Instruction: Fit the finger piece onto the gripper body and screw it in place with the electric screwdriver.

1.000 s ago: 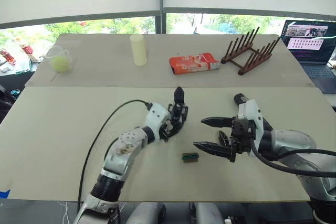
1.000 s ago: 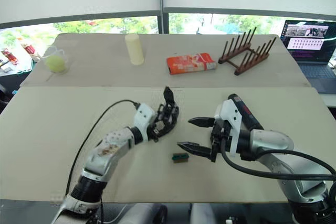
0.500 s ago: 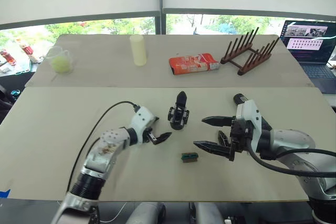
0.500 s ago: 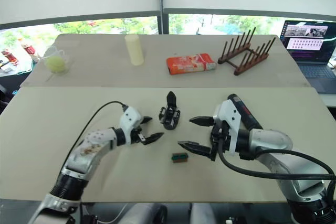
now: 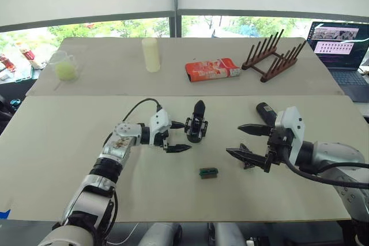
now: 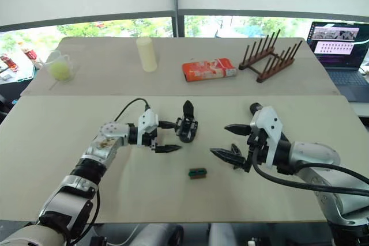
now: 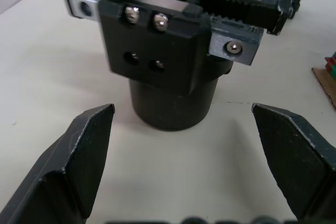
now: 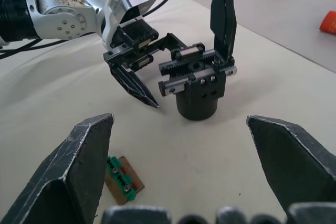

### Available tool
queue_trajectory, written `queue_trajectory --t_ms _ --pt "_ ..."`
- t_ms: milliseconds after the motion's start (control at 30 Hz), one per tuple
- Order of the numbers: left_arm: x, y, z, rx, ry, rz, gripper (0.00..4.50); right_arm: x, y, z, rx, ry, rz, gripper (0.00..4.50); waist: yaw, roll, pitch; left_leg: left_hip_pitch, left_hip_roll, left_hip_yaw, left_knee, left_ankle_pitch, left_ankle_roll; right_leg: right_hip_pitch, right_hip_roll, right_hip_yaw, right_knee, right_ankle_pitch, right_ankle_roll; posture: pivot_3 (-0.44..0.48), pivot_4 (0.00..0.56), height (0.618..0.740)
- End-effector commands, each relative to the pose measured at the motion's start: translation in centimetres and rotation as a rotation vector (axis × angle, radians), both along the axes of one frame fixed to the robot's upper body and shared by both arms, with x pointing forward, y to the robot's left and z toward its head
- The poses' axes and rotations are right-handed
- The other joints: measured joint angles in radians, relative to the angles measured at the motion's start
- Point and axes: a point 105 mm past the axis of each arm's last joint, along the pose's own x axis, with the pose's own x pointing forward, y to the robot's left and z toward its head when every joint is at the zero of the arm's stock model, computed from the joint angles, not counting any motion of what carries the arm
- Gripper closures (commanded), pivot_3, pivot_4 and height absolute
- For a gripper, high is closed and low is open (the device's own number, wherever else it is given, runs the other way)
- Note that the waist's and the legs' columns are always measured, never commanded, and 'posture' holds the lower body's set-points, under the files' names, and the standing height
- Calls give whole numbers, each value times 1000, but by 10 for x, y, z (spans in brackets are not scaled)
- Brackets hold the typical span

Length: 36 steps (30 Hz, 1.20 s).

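— Pale worktop [image 5: 69, 142] carried what at that moment?

— One gripper body [image 5: 196, 128] stood upright mid-worktop, its single pointed finger up. The left claw [image 5: 174, 136] sat just beside it, jaws apart and empty. A small green-and-brown block [image 5: 209, 172] lay nearer the front edge.

— And the right claw [image 5: 249, 140]?

— Spread wide, holding nothing. The finger piece [image 5: 246, 153] lay on the worktop under it; the electric screwdriver [image 5: 264, 110] lay behind its housing.

— Which step, then?

— Fitting hadn't started, I'd judge. Next, the left claw needed to close on the gripper body.
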Motion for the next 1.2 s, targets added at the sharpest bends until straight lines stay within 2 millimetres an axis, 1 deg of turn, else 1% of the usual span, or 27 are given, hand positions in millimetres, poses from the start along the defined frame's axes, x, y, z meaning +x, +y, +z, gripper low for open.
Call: queue_trajectory --t_ms 33,133,167,233,300,333,467,567,600,667,733,800,933,1133,1200 --pt "4 -12 4 -3 -38 -27 56 -2 -9 11 -23 -57 -32 0 2 0 0 0 0 0 0 0 0 0 0 0 0 0 0 0 150 740" --pt "8 -19 6 -26 -61 -24 56 -5 -20 12 -29 -49 -71 0 7 0 0 -1 0 0 1 0 1 0 0 -1 0 0 0 0 150 740" --pt "9 -19 6 -29 -65 -18 295 -7 -21 12 -31 -46 -74 0 6 0 0 -1 0 0 1 0 1 0 0 -1 0 0 0 0 150 740" --pt "10 -18 9 -48 -64 -22 891 -9 -22 11 -37 -42 -73 0 5 0 0 -2 0 0 2 0 1 0 -1 -1 0 0 0 0 150 740" --pt "8 -18 12 -64 -59 -36 1841 -11 -22 11 -37 -40 -73 0 2 0 0 -1 0 0 2 -1 1 0 0 -1 0 0 0 0 150 740" --pt "7 -18 12 -70 -57 -41 2228 -12 -22 11 -35 -39 -73 0 1 0 0 -1 0 0 1 -1 1 0 0 0 0 0 0 0 150 740" --pt "-7 -24 13 -107 -53 -63 2218 -12 -19 9 -28 -31 -70 0 0 0 0 -1 0 0 1 -1 1 -1 0 0 0 0 0 0 150 740" --pt "-15 -29 16 -130 -57 -46 2218 -13 -17 9 -25 -31 -63 0 1 0 0 -2 0 0 2 -1 2 -1 0 0 0 0 0 0 150 740" --pt "-18 -31 17 -139 -62 -35 2218 -13 -16 9 -23 -32 -62 0 1 0 0 -2 0 0 2 -1 2 -1 0 0 0 0 1 0 150 740" --pt "-21 -37 27 -186 -75 11 2218 -13 -15 10 -20 -34 -60 0 3 0 0 -2 0 0 2 -1 2 -1 0 0 0 0 1 0 150 740" --pt "-22 -41 31 -194 -67 69 2218 -13 -13 11 -14 -36 -59 0 5 0 0 -2 0 0 2 -1 2 -1 0 0 0 0 1 0 150 740" --pt "-25 -43 27 -157 -71 94 2218 -13 -10 10 -9 -38 -59 0 7 0 0 -2 0 0 2 -1 2 -1 0 1 0 0 1 0 150 740" --pt "-22 -44 18 -100 -74 153 2218 -12 -7 11 9 -47 -69 0 6 0 0 -1 0 0 1 -1 1 0 2 2 0 0 1 0 150 740" --pt "-18 -39 3 -45 -76 157 2218 -16 -4 6 -14 -41 -58 0 4 0 0 -1 0 0 1 -1 1 -1 5 1 0 0 1 0 150 740" --pt "-17 -35 -3 -32 -58 158 1183 -17 -5 8 -14 -42 -60 0 4 0 0 -1 0 1 1 -1 1 0 4 2 0 0 1 0 150 740"
